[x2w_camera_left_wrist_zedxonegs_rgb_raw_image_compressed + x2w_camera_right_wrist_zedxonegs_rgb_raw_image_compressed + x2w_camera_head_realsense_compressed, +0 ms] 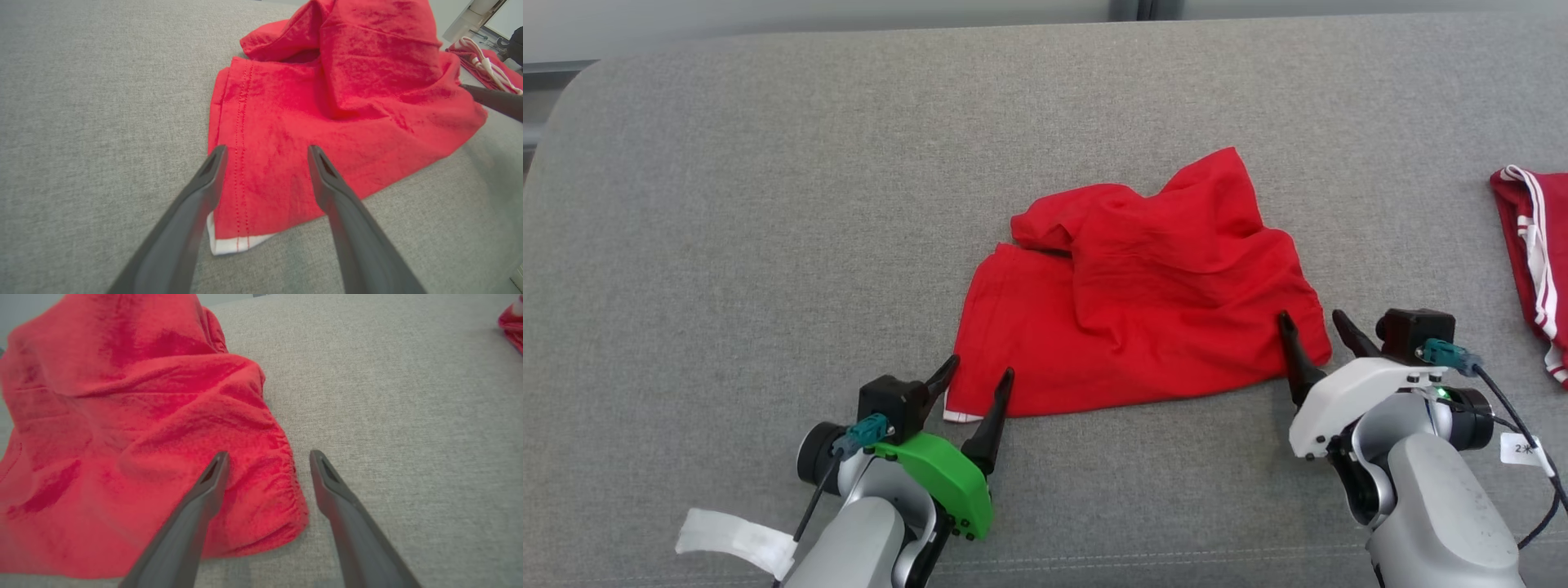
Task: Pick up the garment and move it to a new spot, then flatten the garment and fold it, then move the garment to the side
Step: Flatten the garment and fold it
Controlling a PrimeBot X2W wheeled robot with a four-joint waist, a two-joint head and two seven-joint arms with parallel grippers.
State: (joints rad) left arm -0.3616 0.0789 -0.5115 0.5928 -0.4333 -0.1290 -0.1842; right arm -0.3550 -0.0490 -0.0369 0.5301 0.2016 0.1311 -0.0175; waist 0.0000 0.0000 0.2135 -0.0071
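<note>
A red garment (pixel 1143 294) lies crumpled on the grey cushioned surface (pixel 768 245), its upper layers folded over and a white trim strip at its near left corner. My left gripper (pixel 980 376) stands open, its fingers straddling that near left corner (pixel 241 196). At the garment's near right corner, where the hem is gathered (pixel 269 486), my right gripper (pixel 1311 322) is open too, one finger over the cloth and the other off its edge. Neither gripper holds anything.
A second red garment with white stripes (pixel 1535 261) lies at the far right edge of the surface; it also appears in the left wrist view (pixel 486 61). Bare grey fabric stretches to the left and behind the garment.
</note>
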